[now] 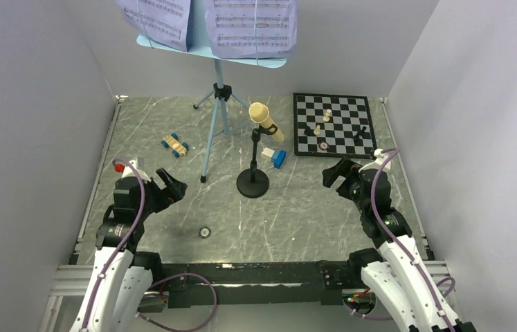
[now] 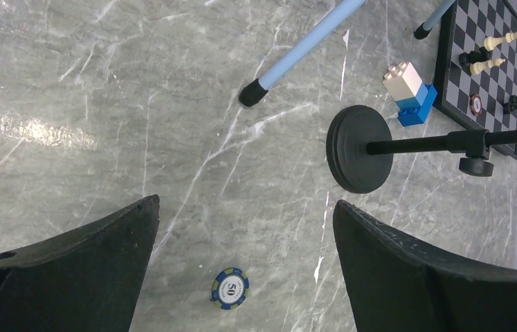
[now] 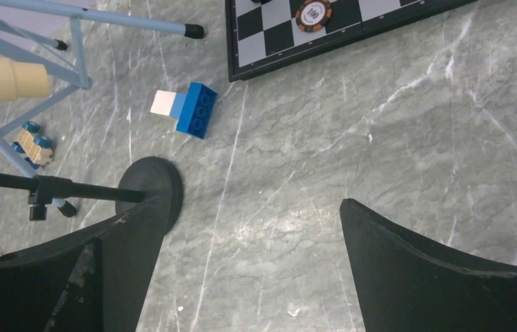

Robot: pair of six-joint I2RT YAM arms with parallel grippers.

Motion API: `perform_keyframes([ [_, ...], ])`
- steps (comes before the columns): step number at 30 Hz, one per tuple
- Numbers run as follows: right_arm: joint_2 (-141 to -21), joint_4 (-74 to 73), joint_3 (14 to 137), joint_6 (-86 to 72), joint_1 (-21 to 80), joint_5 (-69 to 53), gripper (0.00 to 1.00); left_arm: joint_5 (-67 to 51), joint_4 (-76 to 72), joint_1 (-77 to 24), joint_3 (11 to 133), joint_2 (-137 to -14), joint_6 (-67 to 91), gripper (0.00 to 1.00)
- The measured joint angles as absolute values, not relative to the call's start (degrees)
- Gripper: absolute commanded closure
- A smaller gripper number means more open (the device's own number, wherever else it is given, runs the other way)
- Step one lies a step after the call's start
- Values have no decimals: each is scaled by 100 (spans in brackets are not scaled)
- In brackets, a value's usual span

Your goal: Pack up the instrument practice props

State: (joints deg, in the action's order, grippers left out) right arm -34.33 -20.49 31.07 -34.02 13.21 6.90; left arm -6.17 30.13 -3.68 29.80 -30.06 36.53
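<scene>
The light-blue music stand (image 1: 218,83) stands at the back centre on tripod legs, with lavender sheet-music pages (image 1: 252,26) on its desk. Two leg tips show in the left wrist view (image 2: 252,93). The tan microphone (image 1: 265,120) sits tilted on the short black mic stand (image 1: 252,182), whose round base shows in the left wrist view (image 2: 359,149) and the right wrist view (image 3: 151,190). My left gripper (image 1: 171,185) is open and empty, left of the mic stand. My right gripper (image 1: 333,173) is open and empty, right of it.
A chessboard (image 1: 331,124) with pieces and a poker chip (image 3: 313,14) lies back right. A blue-and-white block (image 1: 275,156) sits beside the mic stand. A toy car (image 1: 175,144) is back left. A poker chip (image 1: 204,232) lies near the front.
</scene>
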Motion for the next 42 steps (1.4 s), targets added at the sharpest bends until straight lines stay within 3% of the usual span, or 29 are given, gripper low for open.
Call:
perform_keyframes([
  [16,-4058,-2064,3111,-3787,1321,718,0,-1288,2587,-572,2799,-2934,3153,1],
  [24,-3854,-2032,3111,-3833,1321,344,0,145,2381,-3203,3514,-3667,2832,1],
  [30,-3837,-2058,3111,-3686,1321,239,0,596,1479,-3918,3527,-3793,2265,7],
  [36,-3723,-2036,3085,-3610,1321,148,0,318,-69,-3970,2965,-3330,1286,14],
  [42,-3723,-2029,2954,-3592,1321,97,0,-141,-1203,-3972,2923,-3865,510,19],
])
